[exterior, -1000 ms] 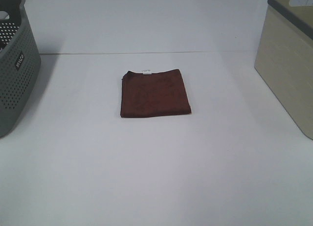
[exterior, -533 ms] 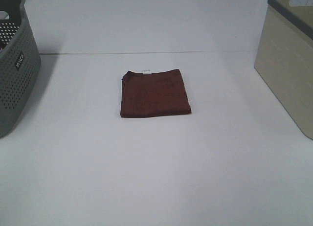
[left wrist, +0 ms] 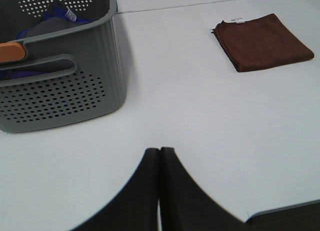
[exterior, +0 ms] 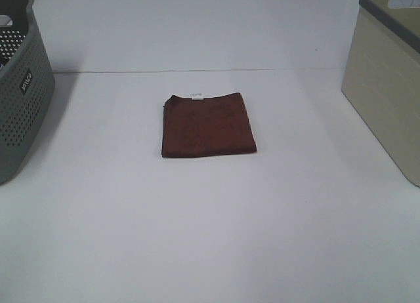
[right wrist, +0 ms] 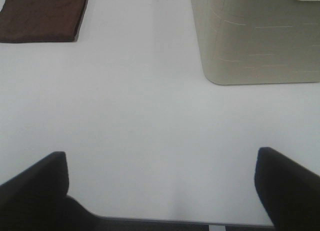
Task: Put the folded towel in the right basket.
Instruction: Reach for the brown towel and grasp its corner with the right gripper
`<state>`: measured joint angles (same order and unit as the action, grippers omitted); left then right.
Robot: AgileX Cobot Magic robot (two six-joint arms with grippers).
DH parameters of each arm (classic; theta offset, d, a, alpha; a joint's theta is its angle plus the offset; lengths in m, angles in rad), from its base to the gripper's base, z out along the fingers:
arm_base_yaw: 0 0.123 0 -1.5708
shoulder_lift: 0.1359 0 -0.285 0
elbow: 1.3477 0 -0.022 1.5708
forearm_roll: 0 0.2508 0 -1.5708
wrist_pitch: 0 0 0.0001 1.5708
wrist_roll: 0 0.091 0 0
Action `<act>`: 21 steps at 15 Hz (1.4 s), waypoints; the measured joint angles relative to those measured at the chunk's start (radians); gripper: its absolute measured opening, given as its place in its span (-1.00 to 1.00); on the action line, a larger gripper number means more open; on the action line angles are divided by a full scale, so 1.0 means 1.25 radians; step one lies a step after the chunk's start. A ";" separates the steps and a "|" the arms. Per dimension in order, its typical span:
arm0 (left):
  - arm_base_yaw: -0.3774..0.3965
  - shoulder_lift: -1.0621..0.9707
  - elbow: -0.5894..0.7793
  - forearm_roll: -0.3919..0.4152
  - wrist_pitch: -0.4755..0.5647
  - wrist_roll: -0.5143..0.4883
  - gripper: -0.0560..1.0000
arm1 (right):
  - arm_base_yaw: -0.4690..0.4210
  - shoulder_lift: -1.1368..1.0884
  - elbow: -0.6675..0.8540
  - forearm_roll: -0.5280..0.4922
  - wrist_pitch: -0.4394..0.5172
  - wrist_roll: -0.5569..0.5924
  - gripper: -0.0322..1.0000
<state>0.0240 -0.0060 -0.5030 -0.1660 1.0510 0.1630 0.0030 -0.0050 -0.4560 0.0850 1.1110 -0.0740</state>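
A folded dark brown towel (exterior: 208, 125) with a small white tag lies flat at the middle of the white table. It also shows in the left wrist view (left wrist: 263, 41) and the right wrist view (right wrist: 44, 15). The beige right basket (exterior: 388, 80) stands at the right edge; its wall shows in the right wrist view (right wrist: 255, 36). My left gripper (left wrist: 160, 153) is shut and empty, near the table's front, far from the towel. My right gripper (right wrist: 161, 166) is open and empty, between the towel and the beige basket. Neither arm shows in the exterior high view.
A grey perforated basket (exterior: 21, 93) stands at the left edge; in the left wrist view (left wrist: 60, 81) it holds blue and orange items. The table's front edge (left wrist: 285, 210) shows near the left gripper.
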 joint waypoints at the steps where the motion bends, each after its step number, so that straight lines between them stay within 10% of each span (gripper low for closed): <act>1: 0.000 0.000 0.000 0.000 0.000 0.000 -0.89 | 0.000 0.000 0.000 0.000 0.000 0.000 0.94; 21: 0.000 0.000 0.000 0.000 0.000 0.000 -0.89 | 0.000 0.089 -0.070 -0.003 -0.083 0.000 0.94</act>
<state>0.0240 -0.0060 -0.5030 -0.1660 1.0510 0.1630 0.0030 0.1060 -0.5440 0.0810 1.0070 -0.0740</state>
